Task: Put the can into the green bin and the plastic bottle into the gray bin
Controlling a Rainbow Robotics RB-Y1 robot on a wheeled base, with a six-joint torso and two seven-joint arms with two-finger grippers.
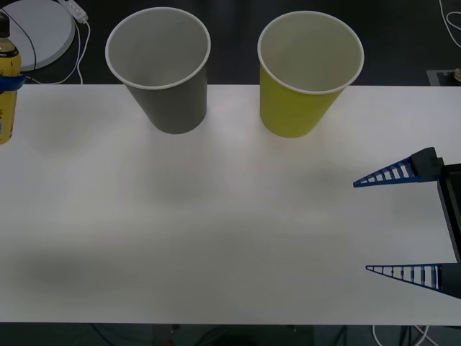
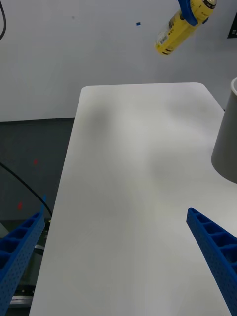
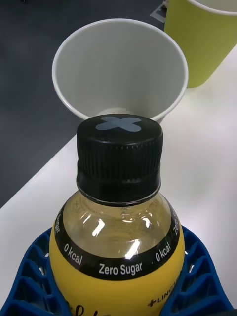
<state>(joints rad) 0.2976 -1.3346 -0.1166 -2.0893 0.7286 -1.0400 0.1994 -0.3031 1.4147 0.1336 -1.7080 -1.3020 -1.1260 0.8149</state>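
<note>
The plastic bottle, yellow with a black cap, is held tilted at the far left edge of the table, with my left gripper shut around its body. In the left wrist view the bottle sits between the blue fingers, with the gray bin just beyond it and the green bin further on. Both bins stand upright at the table's back: the gray bin left, the green bin right. My right gripper hovers open at the right side. The can is out of view.
The white table stretches bare between the bins and my right gripper. A round white object with a cable lies on the dark floor behind the table's back left edge. The right wrist view shows the gray bin's wall and the held bottle.
</note>
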